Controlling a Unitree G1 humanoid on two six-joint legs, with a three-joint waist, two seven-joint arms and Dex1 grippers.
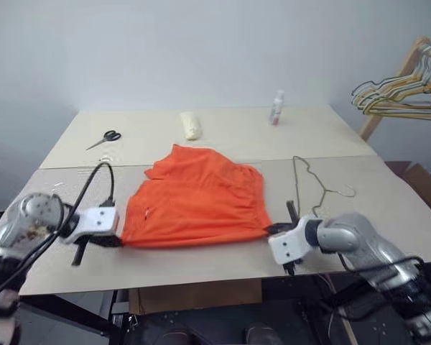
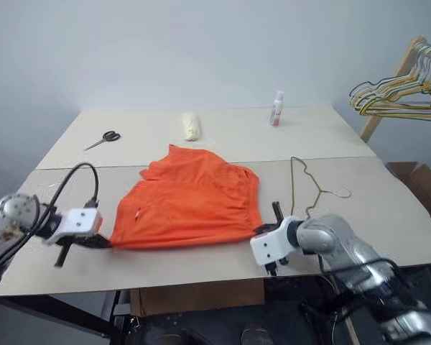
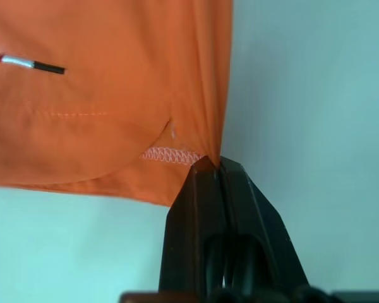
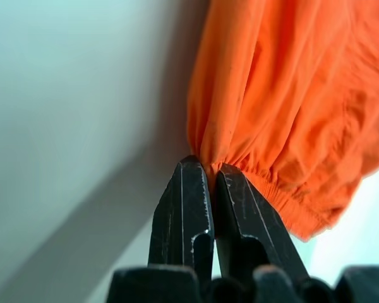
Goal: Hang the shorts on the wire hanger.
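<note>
The bright orange shorts (image 1: 197, 198) lie spread on the beige table (image 1: 388, 208), near its front edge. My left gripper (image 1: 119, 240) is shut on their near left corner, and in the left wrist view its tips (image 3: 211, 163) pinch the stitched hem of the shorts (image 3: 101, 95). My right gripper (image 1: 270, 231) is shut on the near right corner. There the right gripper (image 4: 205, 165) pinches the gathered elastic waistband of the shorts (image 4: 284, 95). The thin wire hanger (image 1: 322, 192) lies flat on the table just right of the shorts, behind my right gripper.
Scissors (image 1: 105, 138), a pale yellow roll (image 1: 190, 125) and a small white bottle (image 1: 276, 108) sit on the far half of the table. A wooden rack with a bunch of hangers (image 1: 402, 90) stands at the far right. The table's front edge is close under both grippers.
</note>
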